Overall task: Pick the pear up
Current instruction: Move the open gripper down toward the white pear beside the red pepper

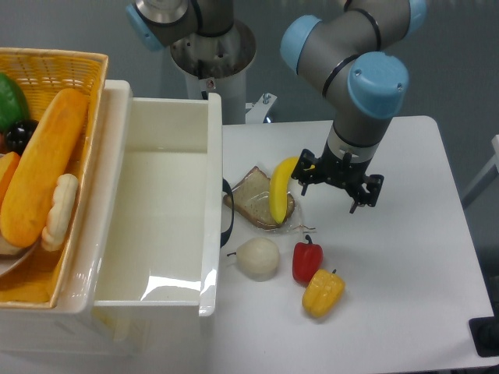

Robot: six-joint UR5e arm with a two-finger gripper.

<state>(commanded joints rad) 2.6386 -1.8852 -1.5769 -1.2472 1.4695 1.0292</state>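
One white table, grey wall; pear near bin; gripper released.

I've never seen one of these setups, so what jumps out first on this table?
The grey robot arm with blue caps dominates the upper right, its gripper hanging open above the white table, just right of a yellow banana lying on a slice of bread. Below sit a pale pear, a red pepper and a yellow pepper. At left is a big white bin.
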